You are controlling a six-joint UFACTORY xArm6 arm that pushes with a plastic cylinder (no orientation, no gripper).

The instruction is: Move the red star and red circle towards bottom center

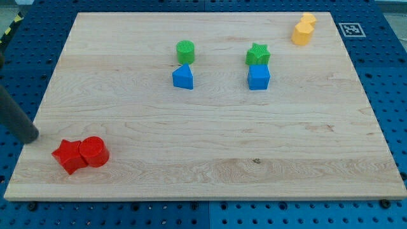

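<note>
The red star point(68, 155) and the red circle point(94, 151) lie touching each other near the board's bottom left corner, the star on the left. My tip point(30, 138) is at the board's left edge, just up and to the left of the red star, a short gap apart from it. The rod runs up and left out of the view.
A green circle point(185, 51) sits above a blue triangle point(183, 77) at top centre. A green star point(257, 55) sits above a blue cube point(258, 77). Two yellow blocks point(303, 29) lie at the top right corner. The wooden board point(210, 140) lies on a blue pegboard.
</note>
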